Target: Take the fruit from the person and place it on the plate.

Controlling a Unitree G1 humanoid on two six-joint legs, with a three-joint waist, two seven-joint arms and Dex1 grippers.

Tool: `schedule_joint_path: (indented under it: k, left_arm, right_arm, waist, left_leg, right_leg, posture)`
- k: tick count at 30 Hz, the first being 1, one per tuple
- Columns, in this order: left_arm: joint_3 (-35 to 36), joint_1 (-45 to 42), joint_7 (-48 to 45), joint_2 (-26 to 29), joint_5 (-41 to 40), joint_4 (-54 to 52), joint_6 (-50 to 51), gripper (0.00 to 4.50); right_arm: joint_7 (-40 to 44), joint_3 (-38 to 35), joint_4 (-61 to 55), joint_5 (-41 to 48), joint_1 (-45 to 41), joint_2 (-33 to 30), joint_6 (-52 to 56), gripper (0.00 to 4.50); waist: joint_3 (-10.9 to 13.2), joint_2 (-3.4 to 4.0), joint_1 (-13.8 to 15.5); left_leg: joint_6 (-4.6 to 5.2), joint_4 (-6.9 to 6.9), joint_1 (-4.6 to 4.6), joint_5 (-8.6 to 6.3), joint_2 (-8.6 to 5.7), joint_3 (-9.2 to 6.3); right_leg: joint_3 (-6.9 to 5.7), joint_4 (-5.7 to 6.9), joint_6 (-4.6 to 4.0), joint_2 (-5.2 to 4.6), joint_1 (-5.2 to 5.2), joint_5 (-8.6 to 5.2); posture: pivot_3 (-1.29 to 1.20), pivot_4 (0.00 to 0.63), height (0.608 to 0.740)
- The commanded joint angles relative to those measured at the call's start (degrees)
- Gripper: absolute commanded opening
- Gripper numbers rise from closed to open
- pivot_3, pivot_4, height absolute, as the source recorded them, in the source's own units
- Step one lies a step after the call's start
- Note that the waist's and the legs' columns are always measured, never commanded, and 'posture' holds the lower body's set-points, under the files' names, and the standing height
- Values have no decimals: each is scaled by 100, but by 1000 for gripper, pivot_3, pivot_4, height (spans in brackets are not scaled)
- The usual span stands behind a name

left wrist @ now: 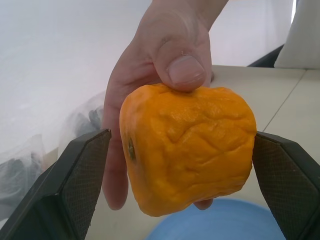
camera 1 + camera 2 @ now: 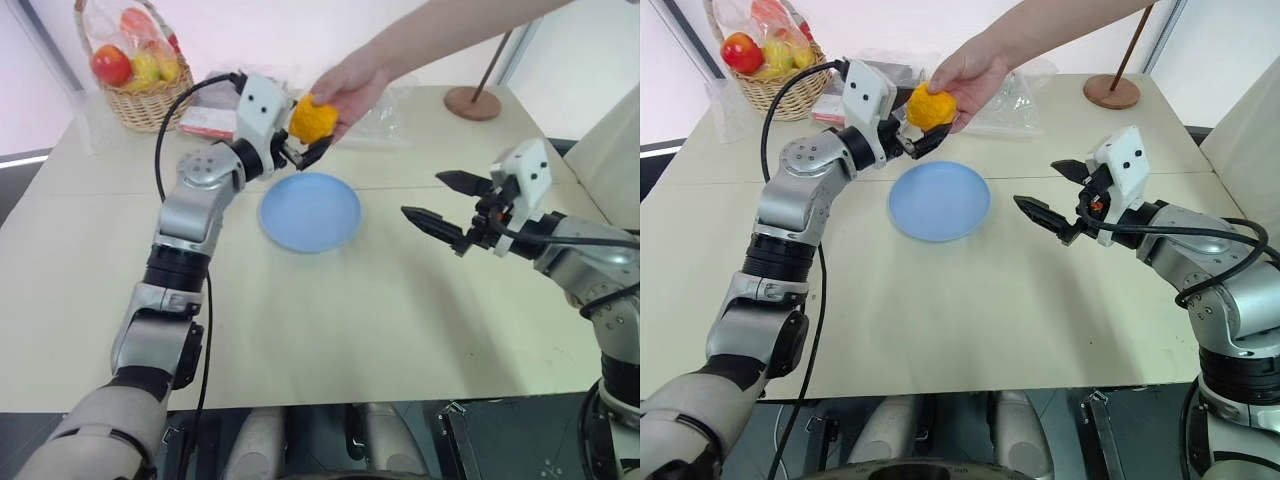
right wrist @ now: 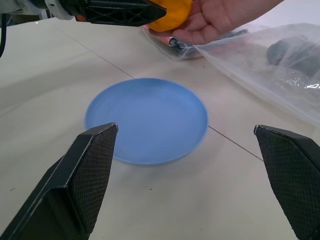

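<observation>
- The fruit [image 1: 187, 152], yellow-orange and bumpy, was held in the air by the person's hand [image 2: 352, 88], just beyond the far rim of the plate [image 2: 310, 211].
- The left gripper [image 2: 305, 152] was spread wide, one finger [image 1: 80, 172] seen on each side of the fruit, with a small gap on either side.
- The right gripper [image 2: 1052, 192] was held wide open and empty over the table [image 2: 400, 310], well apart from the plate.

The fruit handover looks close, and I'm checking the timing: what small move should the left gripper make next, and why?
Probably close the left gripper on the fruit. Its fingers stand open on either side of the fruit, a gap showing on each side, while the person's hand holds it in the air just beyond the plate. Closing would secure it before the hand lets go.
</observation>
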Motion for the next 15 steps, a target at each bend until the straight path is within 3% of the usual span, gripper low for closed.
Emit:
schedule_joint_path:
  k: [1,4,5,15]
  left_arm:
    - [122,-206,55,-11,39,-19,-200,3629]
    - [129,-219,64,-33,37,5,-239,2248]
    - [132,-220,68,-39,36,10,-247,2139]
    - [262,-319,-113,92,-112,-73,-99,2139]
  right_arm:
    - [6,-218,-184,-10,-41,-37,-143,4500]
    - [10,-225,-178,-20,-29,-43,-161,4500]
    - [12,-230,-178,-23,-19,-45,-167,4500]
    - [4,-244,-210,-33,27,-32,-161,4500]
  waist:
    - [0,0,-1]
    - [0,0,1]
    - [0,0,1]
    - [0,0,-2]
  left_leg:
    - [0,0,0,0,0,0]
    - [0,0,0,0,0,0]
    - [0,0,0,0,0,0]
    - [0,0,0,0,0,1]
  right_leg:
    - [0,0,0,0,0,0]
    - [0,0,0,0,0,0]
    - [0,0,0,0,0,0]
    - [0,0,0,0,0,0]
  posture:
    - [0,150,740]
    - [0,150,740]
    - [0,150,740]
    - [0,150,740]
